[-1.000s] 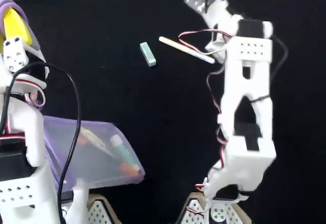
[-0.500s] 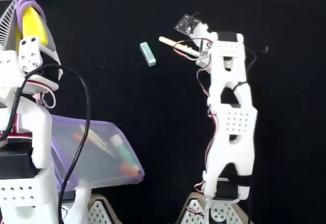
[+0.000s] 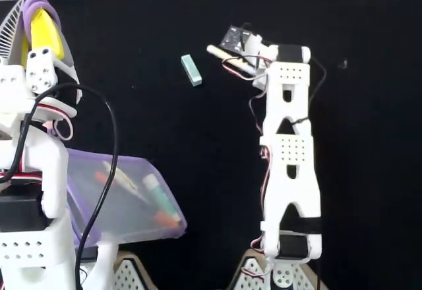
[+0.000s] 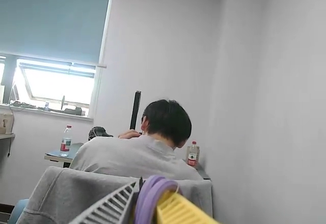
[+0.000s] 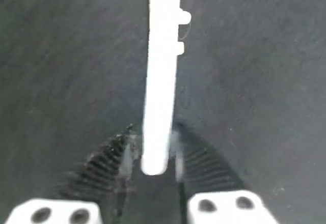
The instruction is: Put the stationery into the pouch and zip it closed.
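pouch (image 3: 132, 171): translucent purple, tilted, lower left of frame, unzipped state unclear | markers (image 3: 155, 201): several inside pouch, one teal-capped, orange tips | eraser (image 3: 191, 70): pale green block, lying flat, upper centre | pen (image 3: 221, 54): cream, diagonal, near eraser's right, not touching

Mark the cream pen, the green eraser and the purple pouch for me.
slim cream pen (image 5: 162, 71): right wrist view, middle of the barrel.
small mint-green eraser block (image 3: 191, 70): high view, its middle.
translucent purple plastic pouch (image 3: 132, 165): high view, bare upper wall.
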